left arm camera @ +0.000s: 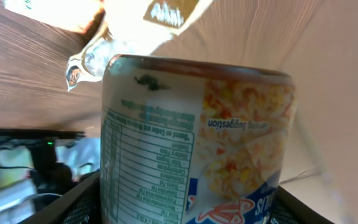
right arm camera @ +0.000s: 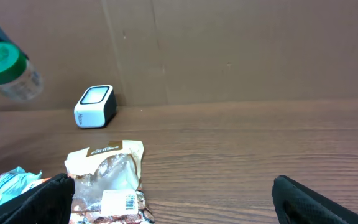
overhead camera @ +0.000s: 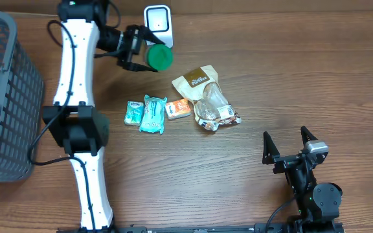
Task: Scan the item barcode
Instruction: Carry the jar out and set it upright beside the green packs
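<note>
Wooden table [overhead camera: 316, 77] carries the white scanner [overhead camera: 158, 24]; just beside it our left gripper [overhead camera: 138, 49] pinches the green-lidded jar [overhead camera: 159, 57]. We should turn the jar until its barcode squarely faces the scanner. Well away from the scanner, our right gripper [overhead camera: 289, 144] stands spread, empty.

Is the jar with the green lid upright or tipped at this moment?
Tipped. The left gripper holds the jar in the air, its green lid slanted, not level.
</note>
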Controlling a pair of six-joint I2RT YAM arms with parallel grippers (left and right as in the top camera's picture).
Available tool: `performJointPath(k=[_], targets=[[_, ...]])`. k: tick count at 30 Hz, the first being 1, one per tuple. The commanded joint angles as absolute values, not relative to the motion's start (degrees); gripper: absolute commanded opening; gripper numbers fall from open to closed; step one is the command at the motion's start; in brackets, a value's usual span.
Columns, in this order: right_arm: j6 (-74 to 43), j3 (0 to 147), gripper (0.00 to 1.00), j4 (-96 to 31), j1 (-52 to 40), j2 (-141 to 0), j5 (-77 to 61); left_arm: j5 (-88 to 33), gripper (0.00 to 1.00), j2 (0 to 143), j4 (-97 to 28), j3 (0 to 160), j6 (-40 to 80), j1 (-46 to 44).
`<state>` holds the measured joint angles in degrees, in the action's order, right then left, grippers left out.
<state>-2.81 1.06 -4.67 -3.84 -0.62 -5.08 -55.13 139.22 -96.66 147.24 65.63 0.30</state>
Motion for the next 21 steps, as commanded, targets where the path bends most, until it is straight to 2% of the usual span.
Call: performJointPath(k=[1, 3, 10, 21], targets=[[-3.01, 0.47, 1.0, -4.43, -4.16, -0.23, -4.54, -55.75, 0.09, 140.18, -96.82, 146.06, 71.59, 3.07], [-3.01, 0.47, 1.0, -4.43, -4.16, -0.23, -4.54, -58.54, 0.04, 141.32, -96.82, 144.4, 69.95, 3.84], [-3.01, 0.47, 1.0, -4.43, -4.16, -0.23, -4.54, -67.35, 0.04, 145.03, -95.68, 134.45, 61.36, 4.25], [-3.01, 0.47, 1.0, -4.43, -4.16, -0.23, -4.54, -65.73, 0.04, 147.85, -94.37, 125.99, 61.25, 5.85]])
